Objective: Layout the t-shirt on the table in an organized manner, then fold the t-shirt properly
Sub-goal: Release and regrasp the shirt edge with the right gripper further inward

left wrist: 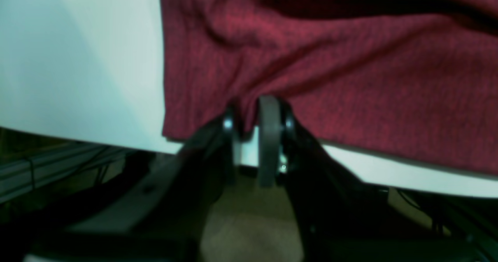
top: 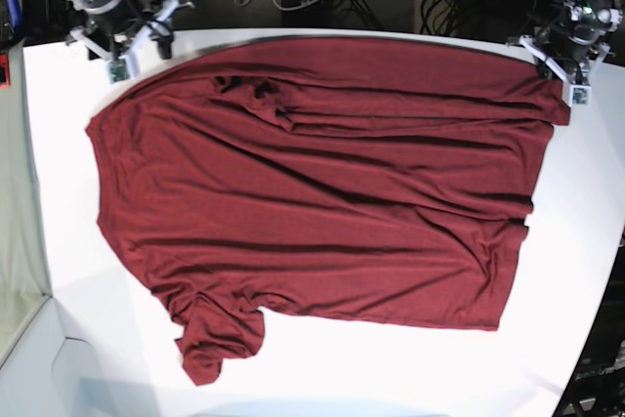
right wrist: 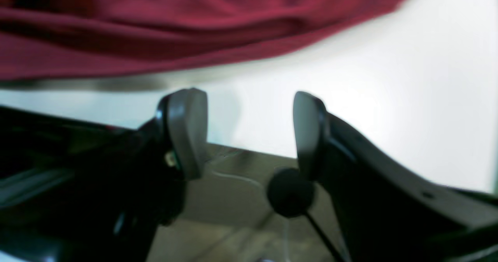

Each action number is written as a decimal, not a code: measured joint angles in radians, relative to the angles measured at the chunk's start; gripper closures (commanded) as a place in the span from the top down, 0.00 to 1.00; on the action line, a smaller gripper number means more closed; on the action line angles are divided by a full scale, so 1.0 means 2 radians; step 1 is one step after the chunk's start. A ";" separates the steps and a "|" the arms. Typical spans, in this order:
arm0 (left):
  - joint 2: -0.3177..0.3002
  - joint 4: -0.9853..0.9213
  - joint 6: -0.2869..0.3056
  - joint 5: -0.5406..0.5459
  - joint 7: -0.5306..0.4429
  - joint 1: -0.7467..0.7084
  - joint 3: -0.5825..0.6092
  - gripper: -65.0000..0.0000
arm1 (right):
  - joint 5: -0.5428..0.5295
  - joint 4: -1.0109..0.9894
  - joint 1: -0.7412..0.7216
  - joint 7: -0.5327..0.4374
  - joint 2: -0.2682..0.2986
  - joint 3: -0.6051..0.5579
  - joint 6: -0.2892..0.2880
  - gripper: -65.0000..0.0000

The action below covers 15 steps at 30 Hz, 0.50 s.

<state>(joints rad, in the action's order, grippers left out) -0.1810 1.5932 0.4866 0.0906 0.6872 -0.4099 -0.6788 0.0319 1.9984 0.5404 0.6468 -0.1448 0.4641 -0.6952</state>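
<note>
**Left gripper on hem, right gripper free**

Your t-shirt point(top: 312, 183) lies spread across the middle of the surface point(top: 586, 241), wrinkled. Your left gripper point(left wrist: 249, 116) has its jaws pinched onto the shirt's edge at the surface's far edge. Your right gripper point(right wrist: 249, 133) stands wide and empty, just beside the shirt.

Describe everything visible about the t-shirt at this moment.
The t-shirt is plain dark red, thin soft knit, short-sleeved, with no print. It lies spread sideways across the white table, mostly flat but creased with long wrinkles, and bunched near the top. One sleeve is crumpled at the lower edge of the base view. The left end effector pinches its edge at a corner near the table's edge, puckering the cloth. The right end effector stands open beside it, not touching.
</note>
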 measured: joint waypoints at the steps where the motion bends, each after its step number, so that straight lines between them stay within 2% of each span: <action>1: 0.001 0.000 0.000 0.000 0.000 0.000 0.000 0.12 | 0.000 0.000 -0.001 -0.001 -0.001 -0.006 0.000 0.54; 9: 0.001 0.001 0.000 -0.001 0.000 0.000 0.000 0.12 | 0.002 0.000 0.005 0.004 -0.003 -0.061 0.000 0.54; 13: 0.001 0.001 0.000 -0.001 0.002 0.000 0.000 0.12 | -0.001 -0.002 0.002 0.034 -0.002 -0.064 0.000 0.54; 15: 0.001 0.001 0.000 -0.002 0.002 0.000 0.000 0.12 | 0.001 -0.003 0.002 0.034 -0.002 -0.063 0.000 0.54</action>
<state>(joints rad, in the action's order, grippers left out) -0.1791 1.5948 0.4866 0.0875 0.6903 -0.4095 -0.6788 0.0345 1.9919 0.5446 0.7143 -0.1497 0.3374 -0.6949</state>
